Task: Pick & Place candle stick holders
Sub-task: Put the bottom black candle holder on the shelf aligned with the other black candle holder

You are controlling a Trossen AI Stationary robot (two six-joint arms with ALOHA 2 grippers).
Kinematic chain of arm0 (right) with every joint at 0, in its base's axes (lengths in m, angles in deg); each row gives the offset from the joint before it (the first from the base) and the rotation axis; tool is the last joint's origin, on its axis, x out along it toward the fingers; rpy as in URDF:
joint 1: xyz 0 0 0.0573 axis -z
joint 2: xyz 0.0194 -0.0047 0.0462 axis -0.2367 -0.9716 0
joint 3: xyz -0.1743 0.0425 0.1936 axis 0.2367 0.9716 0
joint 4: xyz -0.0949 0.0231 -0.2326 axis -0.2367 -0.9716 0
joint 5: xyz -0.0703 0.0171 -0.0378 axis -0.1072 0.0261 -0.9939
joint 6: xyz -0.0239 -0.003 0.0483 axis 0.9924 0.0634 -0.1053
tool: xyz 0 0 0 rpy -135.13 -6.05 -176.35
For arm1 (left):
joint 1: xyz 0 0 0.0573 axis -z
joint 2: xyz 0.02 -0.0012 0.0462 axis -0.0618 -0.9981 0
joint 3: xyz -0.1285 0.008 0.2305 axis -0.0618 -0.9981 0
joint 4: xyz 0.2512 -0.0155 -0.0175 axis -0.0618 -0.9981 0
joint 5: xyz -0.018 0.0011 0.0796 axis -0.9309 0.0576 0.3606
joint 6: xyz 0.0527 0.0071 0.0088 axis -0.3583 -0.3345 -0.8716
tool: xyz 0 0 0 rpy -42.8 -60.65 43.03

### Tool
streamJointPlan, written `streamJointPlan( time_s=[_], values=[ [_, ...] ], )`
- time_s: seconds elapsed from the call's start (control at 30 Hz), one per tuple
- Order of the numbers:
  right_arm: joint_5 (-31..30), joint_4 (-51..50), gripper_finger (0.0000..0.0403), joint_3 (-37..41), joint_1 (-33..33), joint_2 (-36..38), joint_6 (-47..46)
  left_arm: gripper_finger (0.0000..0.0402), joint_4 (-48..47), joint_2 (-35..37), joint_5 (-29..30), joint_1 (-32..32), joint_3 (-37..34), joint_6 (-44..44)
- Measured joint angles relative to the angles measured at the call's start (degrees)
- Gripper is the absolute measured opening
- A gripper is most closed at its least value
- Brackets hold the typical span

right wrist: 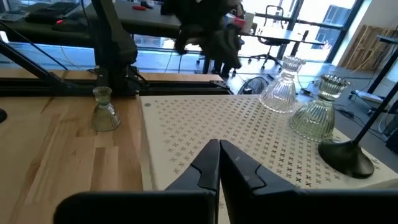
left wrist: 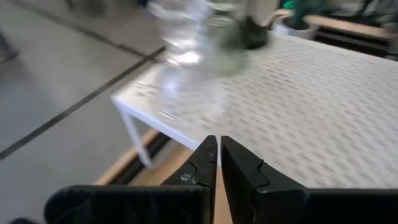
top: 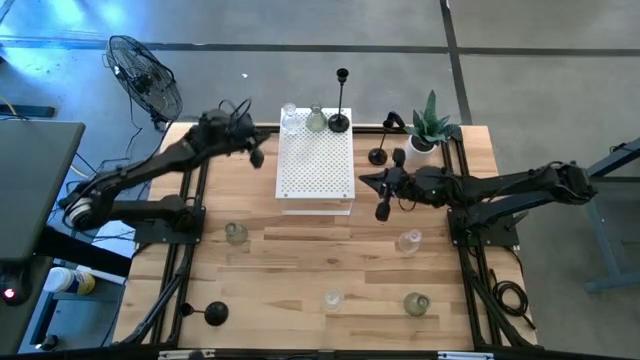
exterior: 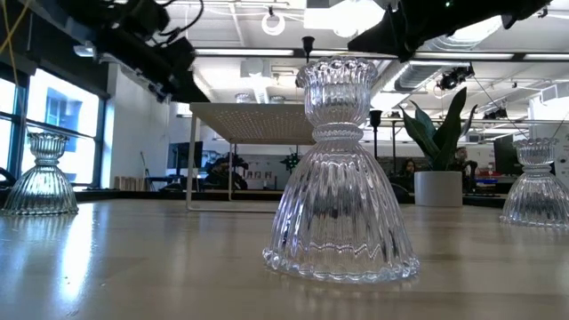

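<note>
Three candle stick holders stand on the far edge of the white perforated box [top: 315, 165]: a clear glass one [top: 290, 117], a greenish glass one [top: 316, 121] and a tall black one [top: 340, 120]. The right wrist view shows them as clear [right wrist: 281, 87], greenish [right wrist: 319, 115] and a black base [right wrist: 346, 156]. My left gripper [top: 257, 156] hovers shut by the box's far left corner, its fingertips [left wrist: 210, 149] empty. My right gripper [top: 364, 181] hangs shut at the box's right edge, also empty [right wrist: 219, 146].
More holders stand on the wooden table: clear glass ones [top: 236, 233], [top: 408, 240], [top: 332, 298], a greenish one [top: 417, 303], black ones [top: 216, 313], [top: 377, 156]. A green plant in a white pot [top: 428, 130] stands at the far right. A fan [top: 145, 80] stands off the far left corner.
</note>
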Motion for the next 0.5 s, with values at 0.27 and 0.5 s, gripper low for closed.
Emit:
streamJointPlan(
  time_s=[0.27,0.5],
  values=[
    [-8.9,-5.6,0.0,-3.4,-10.4,0.0,-2.1,0.0019,13.6,10.7,-5.9,4.9,-16.5,0.5],
    [-13.6,-22.0,0.0,-8.8,-18.1,-2.1,-14.1,0.0019,14.5,12.1,-5.2,6.2,-20.8,-0.6]
  ],
)
